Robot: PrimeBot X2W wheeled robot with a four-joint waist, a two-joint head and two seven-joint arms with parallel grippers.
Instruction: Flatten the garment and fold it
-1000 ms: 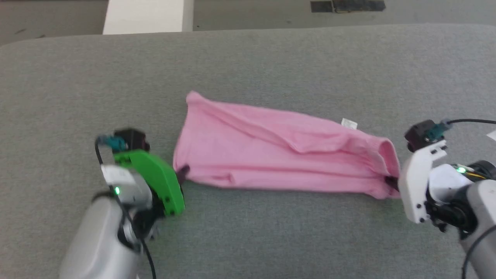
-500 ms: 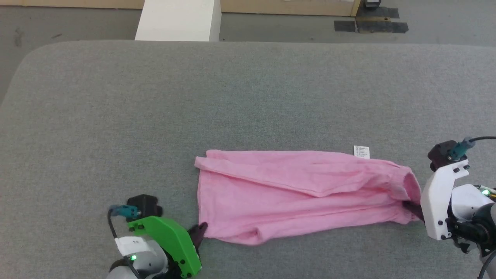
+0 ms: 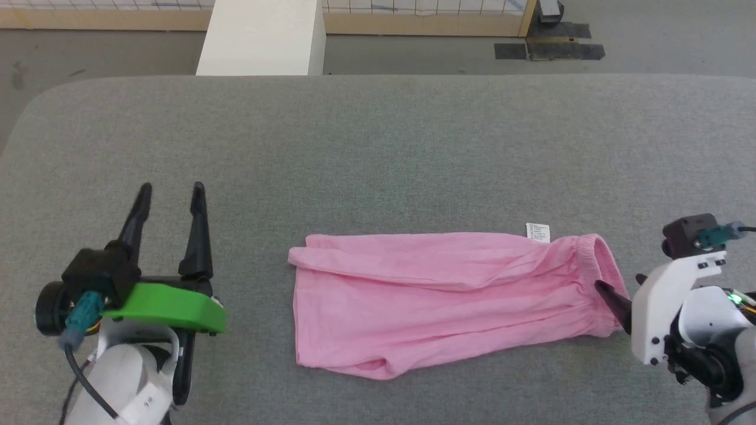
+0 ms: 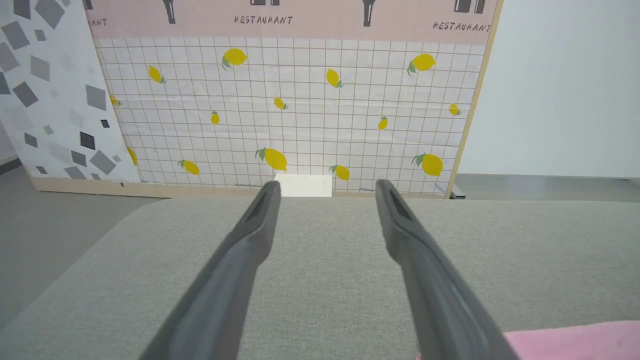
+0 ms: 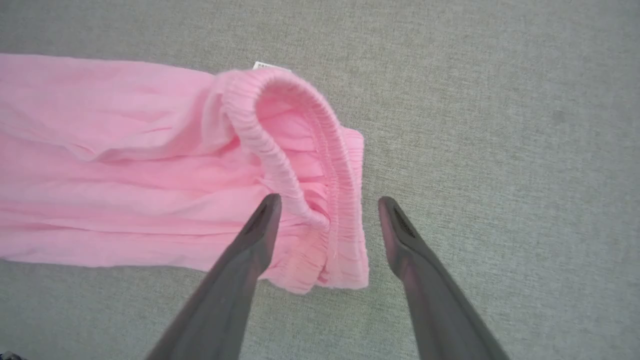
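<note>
Staged lab set — printed "RESTAURANT" lemon-tile backdrop (image 4: 300, 100), grey padded table (image 3: 378, 147)

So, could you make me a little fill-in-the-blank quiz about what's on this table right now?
1. The garment on the grey table is ____ in colour.
2. The left gripper has its fingers ____, with nothing between them.
3. The right gripper points at the garment's gathered ____.
4. The garment's small label is ____.
Missing words: pink; open; waistband; white.
</note>
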